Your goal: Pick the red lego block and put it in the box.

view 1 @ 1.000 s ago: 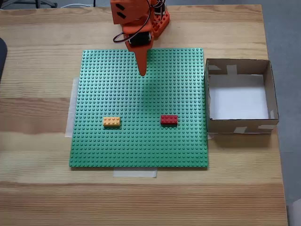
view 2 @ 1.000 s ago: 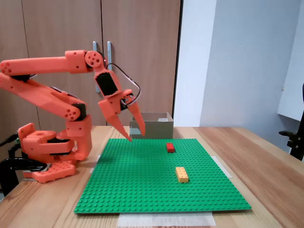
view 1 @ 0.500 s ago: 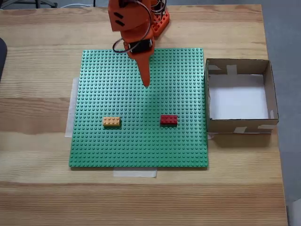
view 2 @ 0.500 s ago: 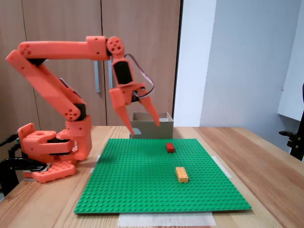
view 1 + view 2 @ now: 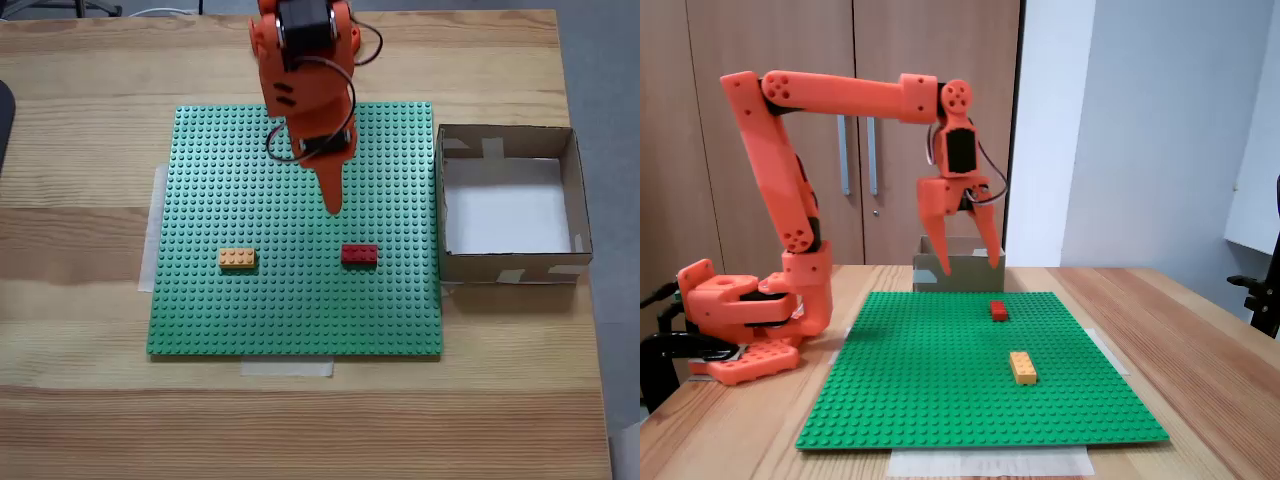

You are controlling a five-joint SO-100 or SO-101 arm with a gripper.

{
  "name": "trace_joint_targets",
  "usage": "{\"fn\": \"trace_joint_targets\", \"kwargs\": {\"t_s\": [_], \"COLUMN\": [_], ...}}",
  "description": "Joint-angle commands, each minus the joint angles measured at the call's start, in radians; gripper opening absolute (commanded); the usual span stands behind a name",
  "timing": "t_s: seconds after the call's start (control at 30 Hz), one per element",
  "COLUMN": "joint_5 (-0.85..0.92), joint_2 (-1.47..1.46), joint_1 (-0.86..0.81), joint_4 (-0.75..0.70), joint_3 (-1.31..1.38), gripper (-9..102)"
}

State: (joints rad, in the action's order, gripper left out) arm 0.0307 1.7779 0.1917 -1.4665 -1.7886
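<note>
The red lego block (image 5: 359, 255) lies on the green baseplate (image 5: 230, 310), right of centre; it also lies on the far part of the plate in the side fixed view (image 5: 998, 310). The orange arm's gripper (image 5: 333, 205) hangs above the plate, a short way behind the block and slightly left of it. Seen from the side, the gripper (image 5: 970, 268) is open, fingers pointing down, well above the plate with nothing between them. The box (image 5: 575, 190), brown cardboard with a white floor, stands at the plate's right edge; in the side view the box (image 5: 928, 275) is behind the gripper.
An orange-yellow brick (image 5: 237, 259) sits on the baseplate's left half, and nearer the camera in the side fixed view (image 5: 1022, 367). The arm's base (image 5: 740, 325) stands behind the plate. Wooden table (image 5: 80, 420) surrounds the plate; its right edge runs just past the box.
The arm has stretched forward and risen, carrying the gripper from the plate's back edge toward the red block. The gripper stays open. The bricks and box have not moved.
</note>
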Motion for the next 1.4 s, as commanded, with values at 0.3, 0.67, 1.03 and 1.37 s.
{"fn": "trace_joint_targets", "kwargs": {"t_s": [0.3, 0.67, 1.03, 1.37], "joint_5": [-0.011, -0.035, -0.064, -0.101], "joint_2": [-0.206, -0.376, -0.476, -0.558], "joint_1": [0.037, 0.043, 0.063, 0.063], "joint_4": [0.018, 0.051, 0.060, 0.061], "joint_3": [0.179, 0.270, 0.350, 0.411], "gripper": [30, 29, 29, 29]}}
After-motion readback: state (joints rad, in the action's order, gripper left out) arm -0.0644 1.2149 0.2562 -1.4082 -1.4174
